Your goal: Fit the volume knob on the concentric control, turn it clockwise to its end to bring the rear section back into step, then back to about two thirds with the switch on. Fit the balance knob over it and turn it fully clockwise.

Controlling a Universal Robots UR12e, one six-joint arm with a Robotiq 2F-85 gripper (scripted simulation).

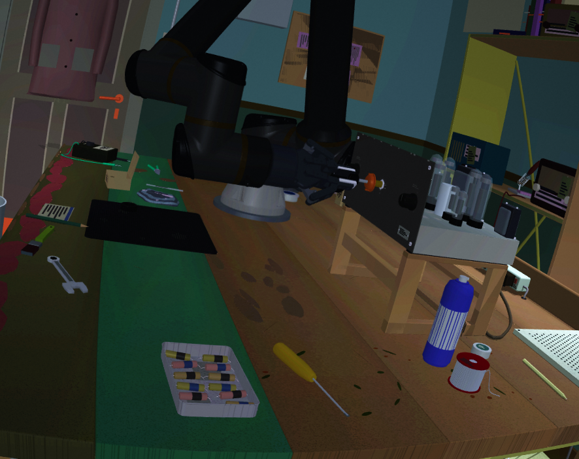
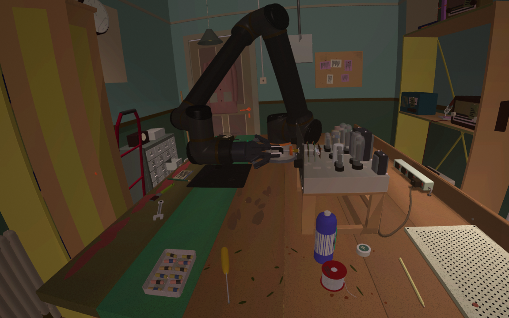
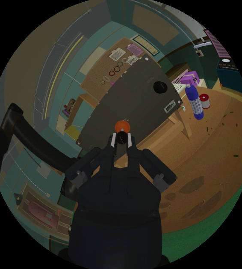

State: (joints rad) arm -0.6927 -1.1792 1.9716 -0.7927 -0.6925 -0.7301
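My gripper [image 1: 350, 178] [image 2: 280, 150] [image 3: 121, 137] points level at the black front panel [image 1: 389, 190] [image 3: 134, 100] of the valve chassis, and it is closed on a small dark knob [image 3: 122, 137] that I hold between my fingertips. Just past my fingers, an orange knob [image 1: 370, 181] [image 2: 291, 150] [image 3: 122, 126] sits on the thin shaft that sticks out of the panel. My knob lies in line with that shaft. A black knob [image 1: 407, 200] [image 3: 160, 87] sits further right on the panel.
The chassis [image 2: 343, 170] with its glass valves rests on a wooden stand [image 1: 408, 276] on the bench. A blue bottle [image 1: 448, 321], a red wire spool [image 1: 469, 371], a yellow screwdriver [image 1: 305, 373] and a tray of resistors [image 1: 208, 378] lie on the near bench. A black mat [image 1: 149, 227] lies left.
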